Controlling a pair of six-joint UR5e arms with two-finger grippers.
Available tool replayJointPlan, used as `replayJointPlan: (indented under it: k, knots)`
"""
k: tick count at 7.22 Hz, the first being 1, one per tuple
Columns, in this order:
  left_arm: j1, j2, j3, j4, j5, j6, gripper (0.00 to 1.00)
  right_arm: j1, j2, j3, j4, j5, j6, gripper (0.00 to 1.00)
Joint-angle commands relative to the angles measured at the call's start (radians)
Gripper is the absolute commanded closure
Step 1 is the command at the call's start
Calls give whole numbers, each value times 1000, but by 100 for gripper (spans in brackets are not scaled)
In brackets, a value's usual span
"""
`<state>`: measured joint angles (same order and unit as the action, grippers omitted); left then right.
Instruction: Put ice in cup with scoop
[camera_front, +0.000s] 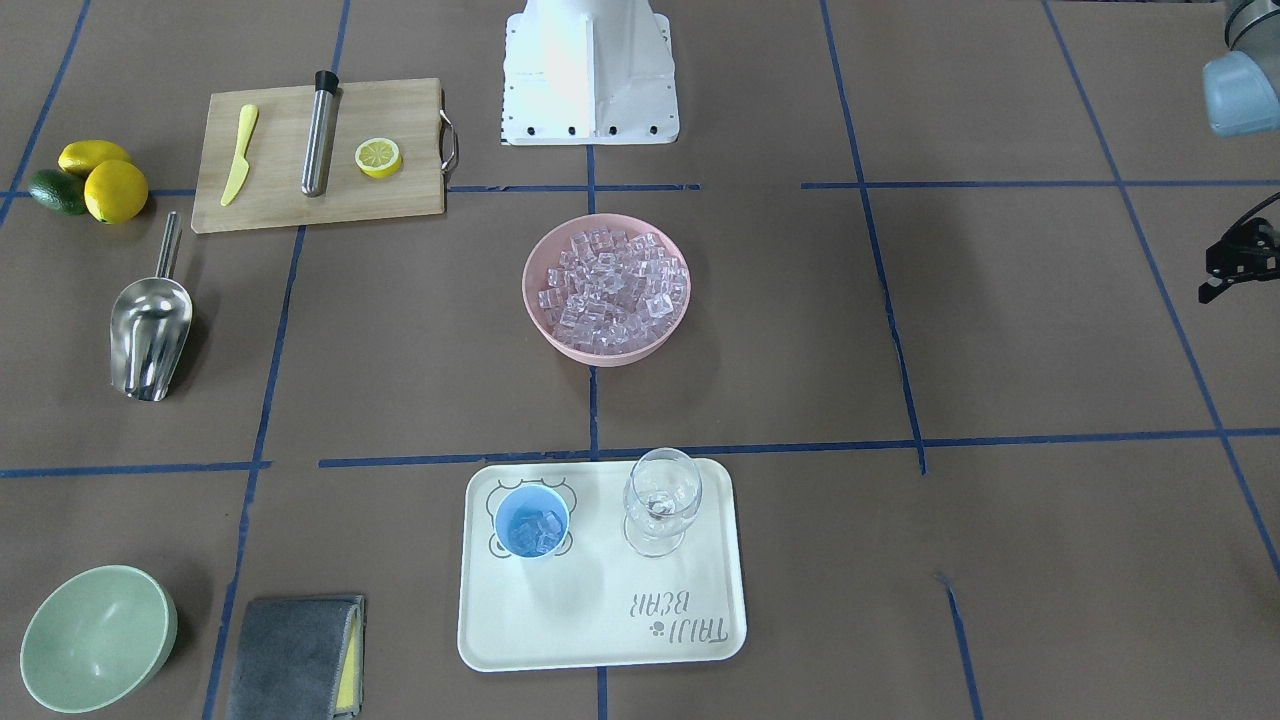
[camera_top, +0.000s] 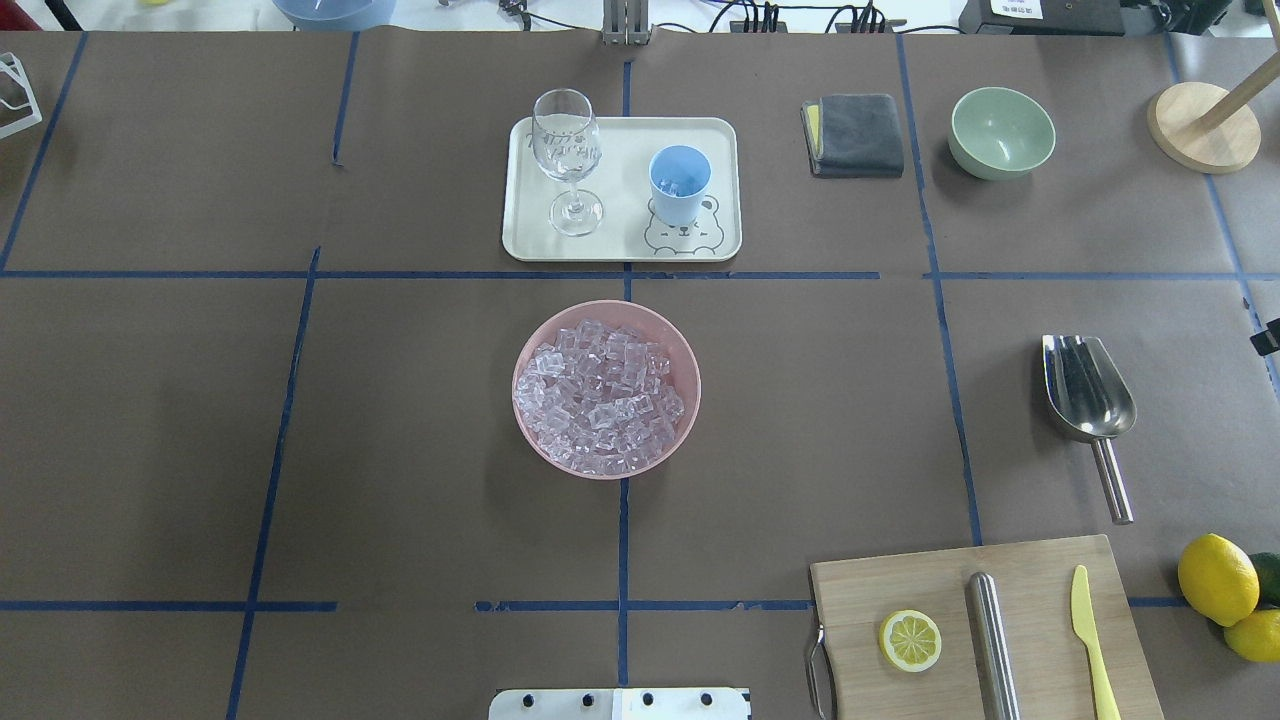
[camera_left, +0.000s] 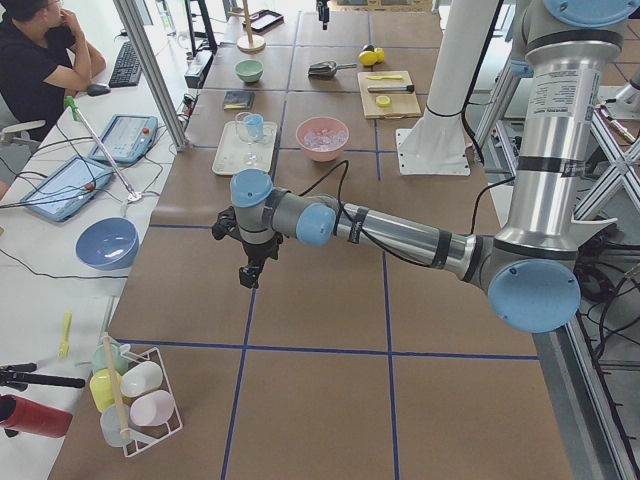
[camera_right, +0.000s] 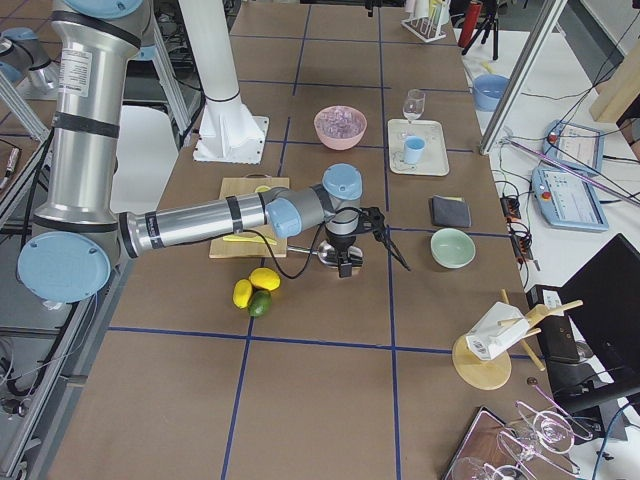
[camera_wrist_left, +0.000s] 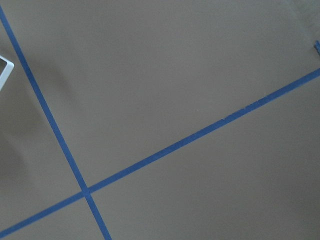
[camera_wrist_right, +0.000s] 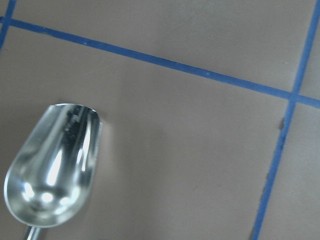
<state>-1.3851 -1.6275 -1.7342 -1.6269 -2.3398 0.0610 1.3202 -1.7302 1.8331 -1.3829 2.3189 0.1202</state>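
As it lies now, the scoop (camera_front: 150, 335): flat on the brown paper at the robot's right end of the table, trough up, nothing in it, handle toward the robot's side; near the cutting board (camera_front: 280, 190), well apart from the pink bowl (camera_front: 606, 356).
Ice (camera_front: 612, 290): heaped in the pink bowl at table centre; a few cubes also in the cup.
Cup (camera_front: 503, 520): light blue, upright on the cream tray (camera_front: 600, 620), over the printed bear; a clear stemmed glass (camera_front: 661, 500) stands beside it on the same tray.
Right gripper (camera_right: 347, 262): hangs over bare paper to the outer side of the scoop, apart from it; its wrist view looks down into the shiny trough and shows no fingers. Jaw gap: wide open.
Left gripper (camera_left: 250, 270): hangs over bare paper at the robot's left end, well apart from tray and bowl; its wrist view shows only a bit of something white at the edge and crossing blue tape lines. Jaw gap: wide open.
On the cutting board: yellow knife (camera_front: 239, 155), steel cylinder (camera_front: 320, 135) with a black cap, lemon half (camera_front: 378, 157).
Beside the board: two lemons (camera_front: 115, 190) and a dark green fruit (camera_front: 55, 190), touching.
Far corner, robot's right: pale green bowl (camera_front: 95, 640), folded grey cloth (camera_front: 295, 655) just beside it.
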Motion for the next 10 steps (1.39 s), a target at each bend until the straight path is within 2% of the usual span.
replayJointPlan:
  k: [1, 2, 3, 4, 8, 10]
  knots:
    - [-99, 66, 13, 12, -27, 2, 0, 124, 17, -122, 5, 60, -160, 0]
    - [-118, 83, 27, 16, -27, -4, 0, 140, 61, -123, 4, 53, -157, 0]
    - [-164, 109, 44, 16, -27, -7, 0, 142, 72, -186, 7, 47, -160, 0]
    - [-173, 124, 44, 16, -29, -13, 0, 161, 80, -202, 31, 42, -160, 0]
    - [-193, 114, 64, 15, -27, -99, 0, 198, 66, -216, 39, 54, -146, 0]
    - [-192, 95, 71, 13, -27, -151, 0, 231, 70, -221, 35, 120, -120, 0]
